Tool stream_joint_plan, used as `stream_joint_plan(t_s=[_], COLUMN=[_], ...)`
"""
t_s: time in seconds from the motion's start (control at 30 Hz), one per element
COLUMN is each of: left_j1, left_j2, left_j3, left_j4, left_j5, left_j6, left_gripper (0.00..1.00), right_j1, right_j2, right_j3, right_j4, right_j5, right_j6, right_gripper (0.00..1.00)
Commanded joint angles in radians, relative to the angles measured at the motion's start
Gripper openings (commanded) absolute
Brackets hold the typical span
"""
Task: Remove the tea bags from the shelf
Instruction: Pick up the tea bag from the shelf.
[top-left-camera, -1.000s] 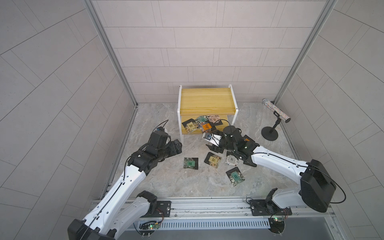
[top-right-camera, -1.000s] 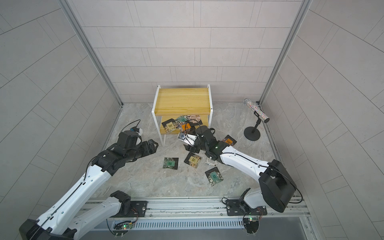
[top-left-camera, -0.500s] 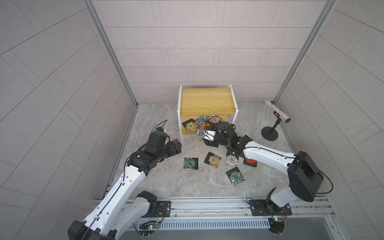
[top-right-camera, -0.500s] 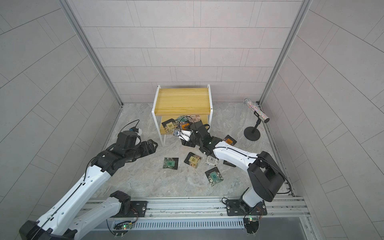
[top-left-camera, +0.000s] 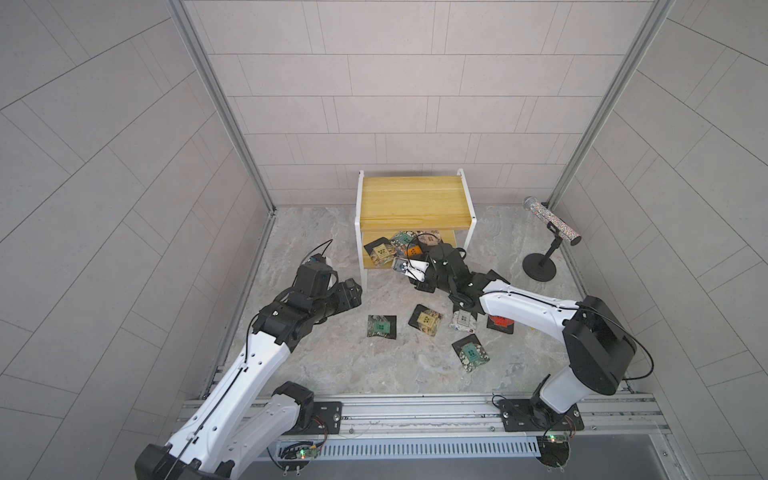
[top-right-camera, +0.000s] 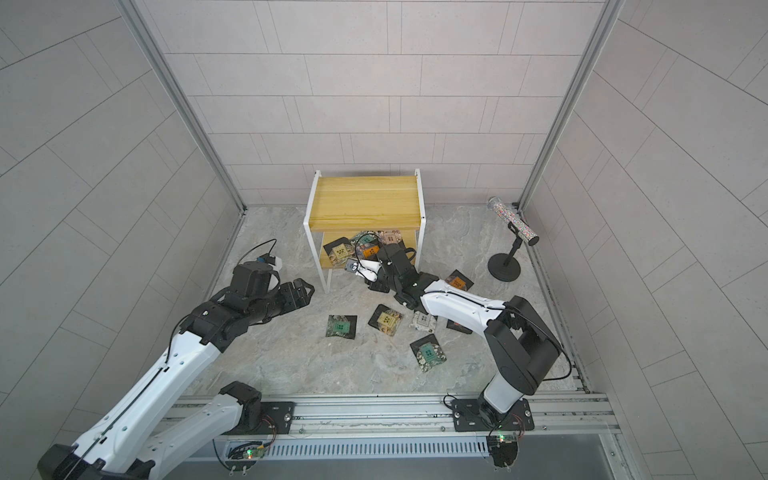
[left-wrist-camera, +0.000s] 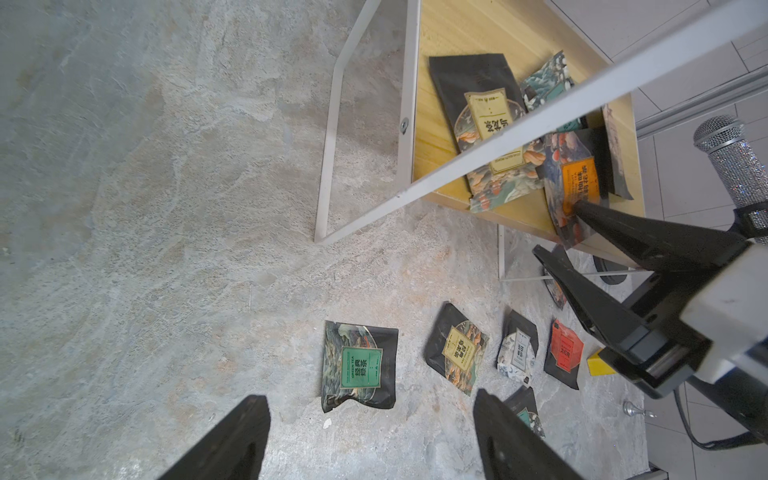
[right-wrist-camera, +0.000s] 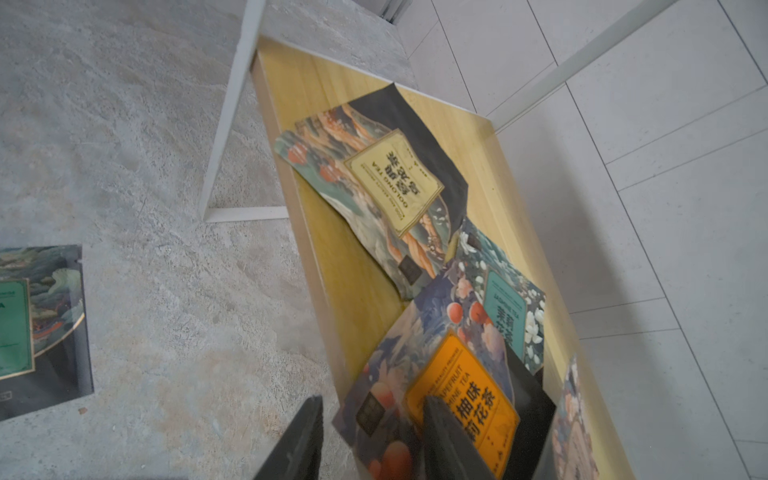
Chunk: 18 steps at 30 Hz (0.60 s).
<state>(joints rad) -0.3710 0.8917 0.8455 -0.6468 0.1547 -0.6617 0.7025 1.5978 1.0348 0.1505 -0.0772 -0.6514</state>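
The shelf (top-left-camera: 411, 199) (top-right-camera: 365, 199) stands at the back, and several tea bags lie on its lower board (right-wrist-camera: 332, 249): a beige-label one (right-wrist-camera: 395, 183) (left-wrist-camera: 490, 120), a teal one (right-wrist-camera: 505, 311) and an orange-label one (right-wrist-camera: 461, 399) (top-left-camera: 414, 250). My right gripper (right-wrist-camera: 372, 401) (left-wrist-camera: 558, 226) (top-left-camera: 415, 257) straddles the orange-label bag's front corner. One finger lies over the label and the other stands off the bag's edge, so a gap still shows. My left gripper (left-wrist-camera: 370, 397) (top-left-camera: 353, 291) (top-right-camera: 303, 289) hangs open and empty above the floor, left of the shelf's front leg.
Several tea bags lie on the floor in front of the shelf: green (top-left-camera: 381, 327), beige (top-left-camera: 428, 319), white (top-left-camera: 463, 320), red (top-left-camera: 500, 322), teal (top-left-camera: 471, 353). A glittery tube on a black stand (top-left-camera: 550, 220) stands at the right. A small yellow piece (left-wrist-camera: 598, 365) lies by the red bag.
My right gripper has moved a little forward at the shelf's lower board, and its jaws have narrowed around the orange-label bag. The left arm has not moved.
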Motion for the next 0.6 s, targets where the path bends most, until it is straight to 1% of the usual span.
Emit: stream_joint_plan(t_s=[0.0, 0.1, 0.3, 0.37, 0.57], left_j1=[0.007, 0.007, 0.008, 0.007, 0.007], left_j2=[-0.005, -0.005, -0.008, -0.012, -0.018], left_j3=[-0.016, -0.017, -0.018, -0.022, -0.028], left_j4=[-0.003, -0.001, 0.004, 0.006, 0.01], left_j5=[0.004, 0.006, 0.009, 0.01, 0.016], left_j6=[0.01, 0.007, 0.0, -0.002, -0.01], left_gripper=[0.85, 0.85, 0.85, 0.85, 0.85], right_j1=[0.008, 0.008, 0.008, 0.008, 0.009], right_j2=[-0.025, -0.037, -0.069, -0.079, -0.111], right_j3=[-0.017, -0.021, -0.022, -0.021, -0.021], right_j4=[-0.006, -0.005, -0.007, -0.008, -0.012], right_j5=[0.02, 0.03, 0.036, 0.036, 0.041], right_j6=[0.012, 0.015, 0.016, 0.021, 0.028], right_gripper=[0.36, 0.29, 0.19, 0.18, 0.09])
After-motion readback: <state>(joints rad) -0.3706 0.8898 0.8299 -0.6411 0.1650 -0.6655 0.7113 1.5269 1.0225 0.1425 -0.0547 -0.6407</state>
